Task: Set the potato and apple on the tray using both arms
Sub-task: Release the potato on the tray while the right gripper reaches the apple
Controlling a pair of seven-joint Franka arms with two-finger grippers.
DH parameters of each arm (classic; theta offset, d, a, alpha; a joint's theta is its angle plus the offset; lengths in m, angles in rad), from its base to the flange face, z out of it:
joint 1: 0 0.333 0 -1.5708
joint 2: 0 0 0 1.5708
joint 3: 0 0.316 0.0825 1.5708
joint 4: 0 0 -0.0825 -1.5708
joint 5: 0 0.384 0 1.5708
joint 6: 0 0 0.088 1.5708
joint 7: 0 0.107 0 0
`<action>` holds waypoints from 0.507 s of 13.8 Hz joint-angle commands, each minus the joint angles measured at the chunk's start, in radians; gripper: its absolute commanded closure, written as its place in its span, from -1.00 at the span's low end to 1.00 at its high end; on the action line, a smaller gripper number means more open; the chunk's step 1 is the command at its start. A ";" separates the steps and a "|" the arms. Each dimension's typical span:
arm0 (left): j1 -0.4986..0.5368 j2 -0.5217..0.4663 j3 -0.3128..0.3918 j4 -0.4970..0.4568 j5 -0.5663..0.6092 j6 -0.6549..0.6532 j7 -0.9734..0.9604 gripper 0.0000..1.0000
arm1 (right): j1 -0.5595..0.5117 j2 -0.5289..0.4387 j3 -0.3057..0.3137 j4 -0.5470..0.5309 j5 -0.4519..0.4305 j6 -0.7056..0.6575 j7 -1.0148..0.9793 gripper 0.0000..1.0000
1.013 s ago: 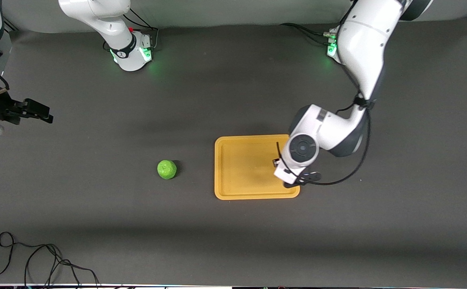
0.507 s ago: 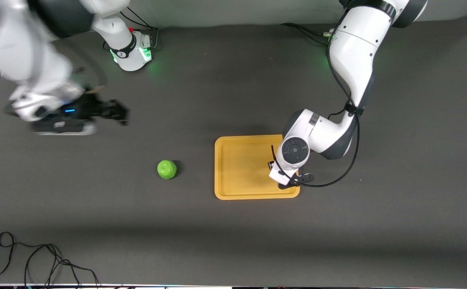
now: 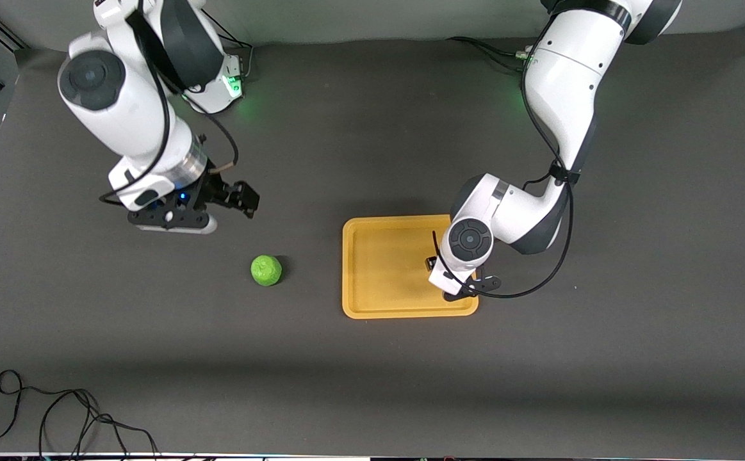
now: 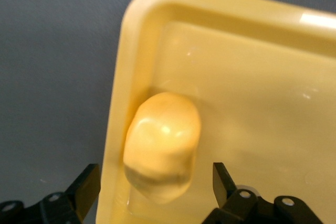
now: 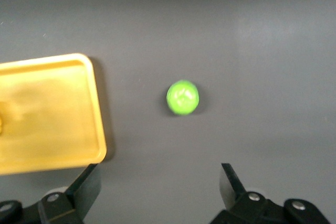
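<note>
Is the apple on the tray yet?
No, the apple sits on the bare table beside the tray, toward the right arm's end, clear of its rim.

The left arm hides the potato (and one tray corner) in the front view.

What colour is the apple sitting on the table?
Bright green. The apple shows best in the right wrist view, alone on the dark table beside the tray.

- The front view looks down from high across the table, facing both bases.
- Left wrist view sits close above the flat yellow-orange plastic tray.
- Right wrist view looks from higher, sharing that tray.
</note>
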 commanded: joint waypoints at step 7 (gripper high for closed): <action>0.322 -0.339 0.027 -0.016 0.006 -0.270 0.294 -0.99 | 0.005 0.157 0.000 -0.318 -0.073 0.531 -0.028 -1.00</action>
